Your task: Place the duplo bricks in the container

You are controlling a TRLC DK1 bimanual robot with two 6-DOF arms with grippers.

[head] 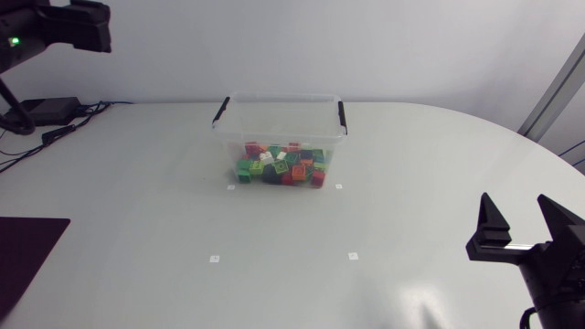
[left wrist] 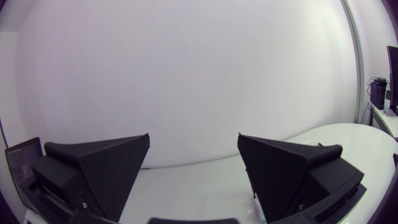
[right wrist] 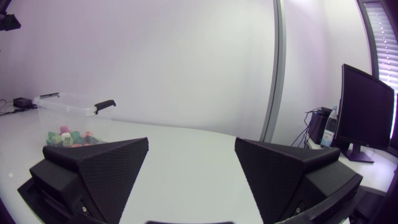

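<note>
While left tool (left wrist: 194,142) and right tool (right wrist: 192,143) gape wide, the container (head: 278,128) holds perhaps thirty bricks (head: 281,165).

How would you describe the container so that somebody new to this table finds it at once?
On the white table, look toward its far side, near the middle. There stands a clear plastic container with a black clip handle at each end, and colourful duplo bricks lie inside. It is the only see-through thing on the table.

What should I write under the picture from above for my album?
Colourful duplo bricks piled inside the clear container, with the right gripper open and empty, off to one side.
</note>
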